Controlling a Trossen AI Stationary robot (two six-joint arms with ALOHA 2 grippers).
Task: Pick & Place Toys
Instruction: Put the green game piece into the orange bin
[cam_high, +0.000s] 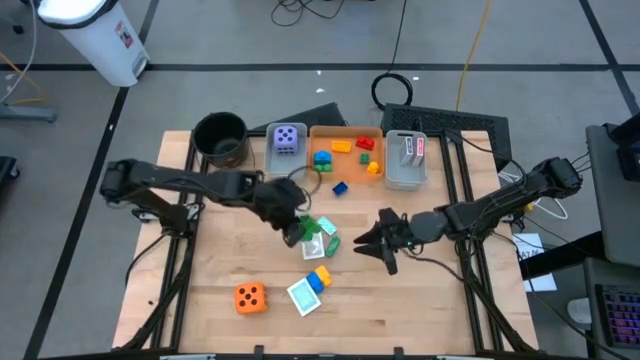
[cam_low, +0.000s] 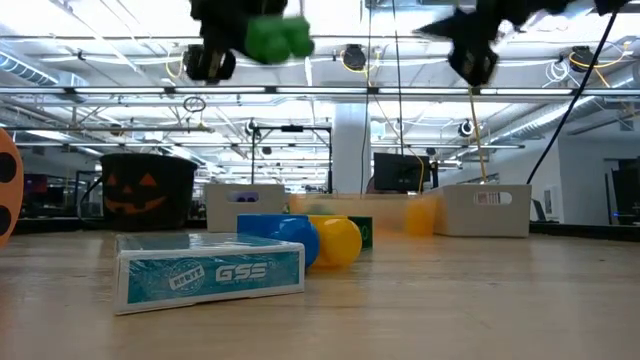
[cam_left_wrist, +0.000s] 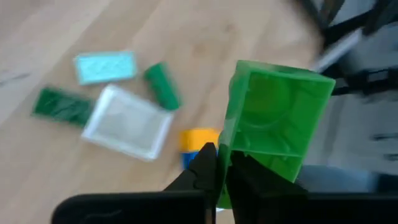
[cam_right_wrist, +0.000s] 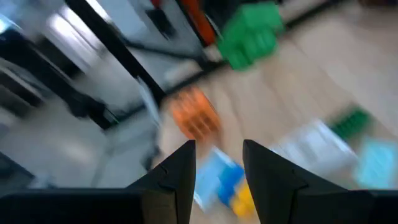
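Observation:
My left gripper (cam_high: 297, 228) is shut on a green plastic brick (cam_left_wrist: 277, 124) and holds it high above the table's middle; the brick also shows in the low view (cam_low: 275, 38). My right gripper (cam_high: 378, 240) hovers open and empty to its right, fingers apart (cam_right_wrist: 217, 162). An orange die (cam_high: 250, 297) lies near the front edge. A teal card box (cam_low: 210, 272) and blue and yellow bricks (cam_high: 320, 277) lie flat on the wood. A purple die (cam_high: 287, 138) sits in a grey bin. My left gripper pinches one side wall of the green brick at its edge (cam_left_wrist: 225, 146) between its two fingers. The brick's hollow underside faces the wrist camera. The brick is lifted clear of the table and sticks out beyond the fingertips (cam_left_wrist: 206, 163).
A black pot (cam_high: 220, 138), a grey bin (cam_high: 272, 155), an orange bin (cam_high: 347, 130) with several bricks and a second grey bin (cam_high: 405, 178) stand along the far edge. A blue brick (cam_high: 340, 187), white and teal cards (cam_high: 322, 245) and a green piece (cam_left_wrist: 163, 86) lie mid-table.

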